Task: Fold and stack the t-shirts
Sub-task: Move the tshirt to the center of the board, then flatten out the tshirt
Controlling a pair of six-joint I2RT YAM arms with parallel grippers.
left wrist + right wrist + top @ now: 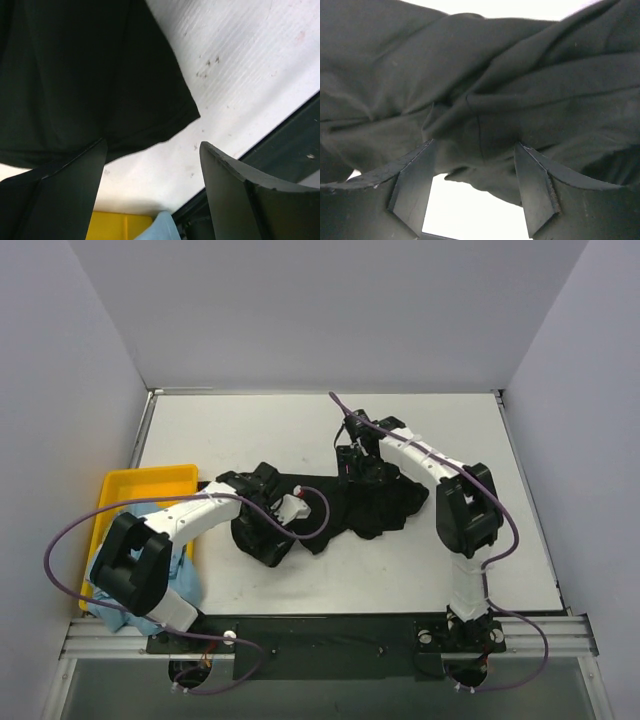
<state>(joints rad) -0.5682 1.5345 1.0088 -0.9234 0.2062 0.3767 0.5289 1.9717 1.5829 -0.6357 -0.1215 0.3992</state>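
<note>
- Black tee lies crumpled mid-desk, not flat and not folded. Light blue tee is heaped at the near left, half over the yellow tray, partly under the left arm.
- Left pincer: jaws wide apart, nothing between them. It sits low over bare desk at the black tee's near hem, and the hem meets only the tip of one finger.
- Right pincer: jaws apart on the far side of the tee, with a bunched fold between the tips. No firm clamp is evident.
- Risk: the left pincer closes where it sits and catches air or only the hem edge, which would likely slip on the lift.
- Risk: the right pincer bites several layers of the bunch, so a pull drags the whole wad instead of spreading it.
- Risk: one side held and the other missed would probably twist the tee further.
- Risk: a left arm sweep could drag the light blue tee off its heap.
</note>
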